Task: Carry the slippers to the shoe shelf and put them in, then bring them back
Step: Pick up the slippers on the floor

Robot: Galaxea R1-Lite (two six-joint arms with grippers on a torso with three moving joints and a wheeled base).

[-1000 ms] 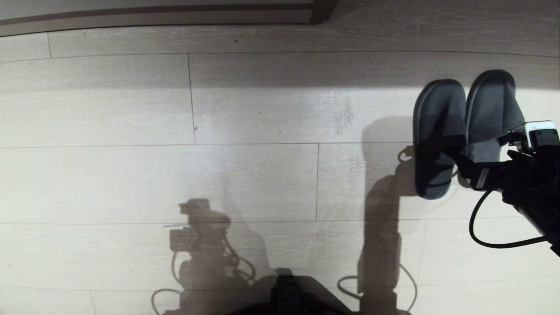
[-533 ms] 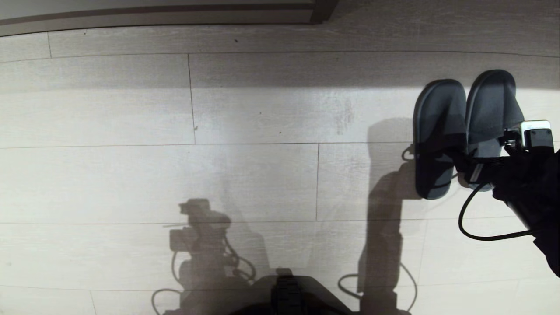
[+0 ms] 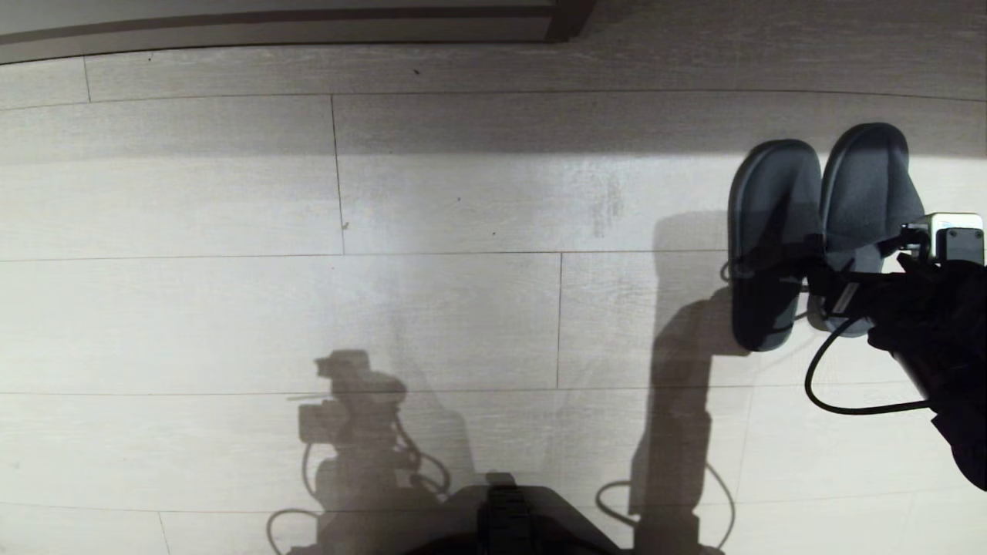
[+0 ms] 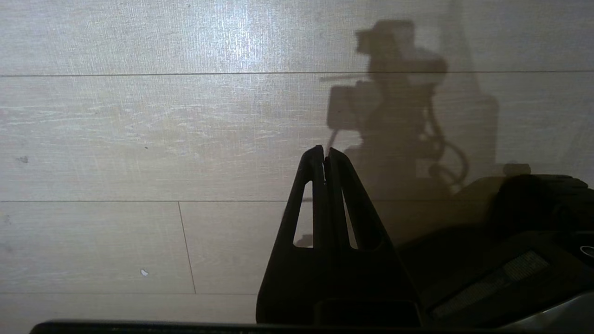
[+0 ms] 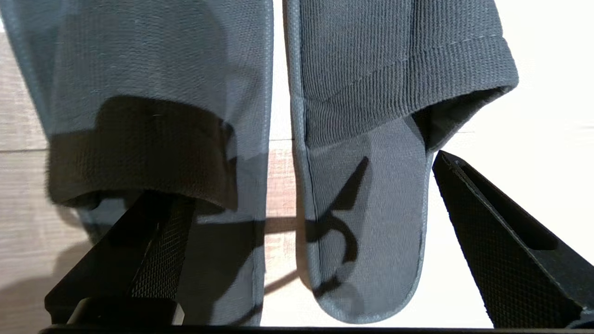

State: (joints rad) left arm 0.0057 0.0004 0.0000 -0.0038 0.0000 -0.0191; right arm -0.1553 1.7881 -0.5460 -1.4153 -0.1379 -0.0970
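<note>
Pale plank floor (image 3: 432, 308) under the rig. Left gripper (image 4: 325, 160) parked near the base, fingers together, empty. My right gripper (image 5: 297, 232) sits low at the heels of the slippers (image 3: 817, 231), jaws wide apart: one finger (image 5: 153, 241) inside the left slipper's opening, the other outside the right one. Pair lies side by side, far right. I'd close slowly to pinch both together before lifting.

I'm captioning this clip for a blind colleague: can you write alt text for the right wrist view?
Two dark grey-blue slippers lie side by side on a pale wood floor, open heels toward the camera. The right gripper is open, one black finger reaching into one slipper's opening, the other finger beside the second slipper's outer edge.
</note>
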